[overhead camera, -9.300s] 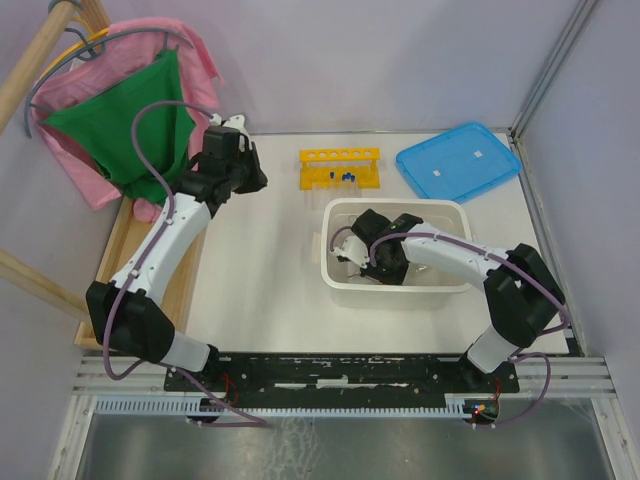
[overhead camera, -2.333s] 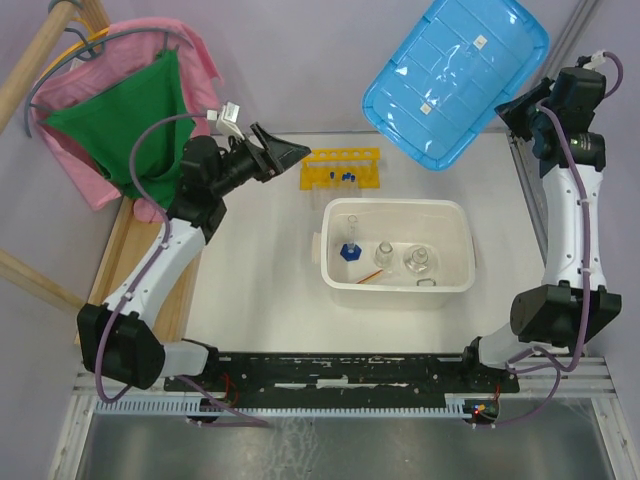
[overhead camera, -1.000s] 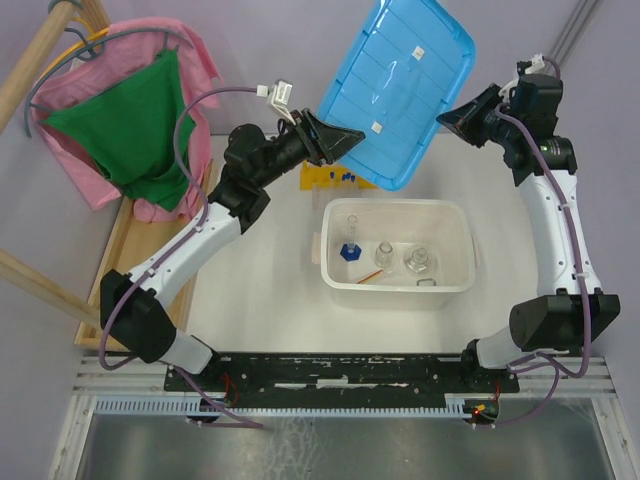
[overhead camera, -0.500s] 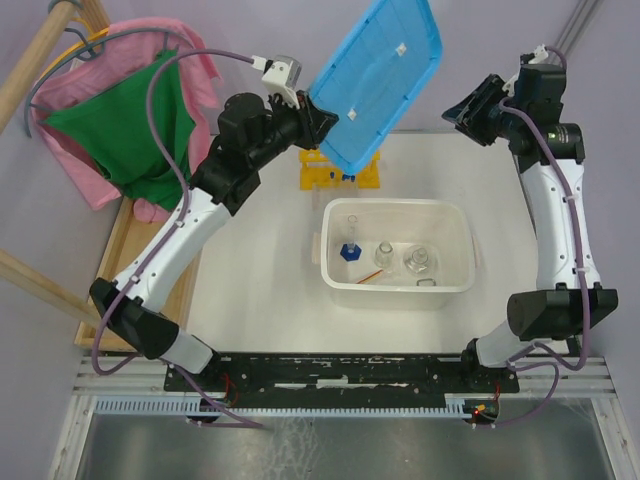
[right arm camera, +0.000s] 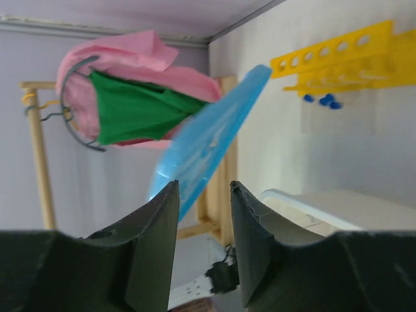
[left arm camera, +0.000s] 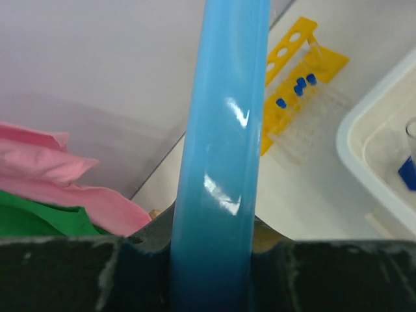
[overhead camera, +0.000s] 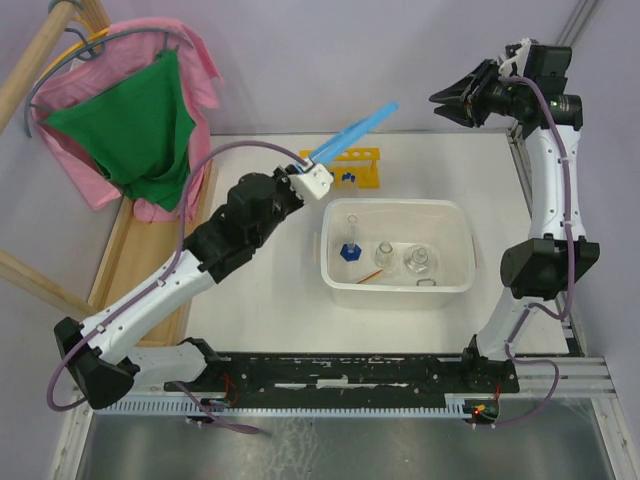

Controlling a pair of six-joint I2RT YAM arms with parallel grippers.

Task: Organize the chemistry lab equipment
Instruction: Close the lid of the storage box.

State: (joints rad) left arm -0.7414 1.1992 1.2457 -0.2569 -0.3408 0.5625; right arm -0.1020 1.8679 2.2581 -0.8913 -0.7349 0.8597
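**LAB EQUIPMENT: HANDLING PROPERTIES AND CONTAINER CONTENTS**

**Left arm.** The left gripper (overhead camera: 314, 176) is clamped on the rim of the blue lid (overhead camera: 355, 132). It holds the lid edge-on in the air, above the left end of the yellow rack (overhead camera: 362, 181). The lid is not lab equipment.

**Rack.** It stands at the back of the table, just behind the white tub (overhead camera: 400, 296). Several blue-capped tubes (overhead camera: 348, 175) lie flat at its front; the holes appear free. The rack is probably stiff, light plastic, so take it by an end of the top rail. The tubes are likely light and slick, so pinch them just below the cap.

**Tub.** Contents, left to right:
- A clear cylinder (overhead camera: 349, 240) on a blue foot, upright.
- A thin red rod (overhead camera: 368, 276), lying flat on the floor.
- Two glass flasks (overhead camera: 383, 255), upright and near each other.

Treat the glass as fragile and smooth. Grasp each flask at the neck, lift straight up and clear the tub wall. The rod is light and low-lying, so pinch it mid-length.

**Right arm.** The right gripper (overhead camera: 441, 106) is raised well above the far right of the table. Its jaws are apart and nothing is between them.
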